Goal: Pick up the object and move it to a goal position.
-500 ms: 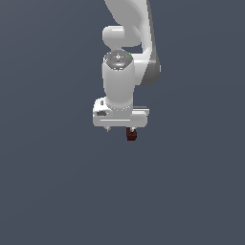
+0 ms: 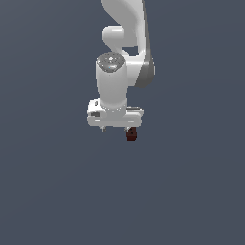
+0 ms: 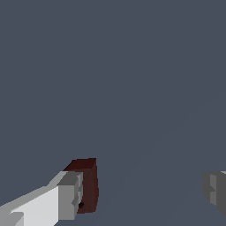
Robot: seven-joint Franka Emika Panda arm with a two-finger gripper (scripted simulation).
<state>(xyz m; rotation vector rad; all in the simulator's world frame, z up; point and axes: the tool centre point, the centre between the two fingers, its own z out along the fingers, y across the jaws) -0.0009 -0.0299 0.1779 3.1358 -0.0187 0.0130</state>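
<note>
Hanging in the air, my gripper [image 3: 143,196] has its jaws spread wide apart. The little red-brown block [image 3: 87,183] sits right against one finger [image 3: 68,194], well apart from the other, and I cannot tell if anything holds it there.

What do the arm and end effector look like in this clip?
The arm is glossy white with rounded links and a dark grey joint band. A grey cap with small red marks tops the wrist. The end effector is a blocky white body; its fingers are white with grey tips.

Matt dark red-brown block [image 3: 86,185]; smooth, glossy white tool [image 2: 116,128].
</note>
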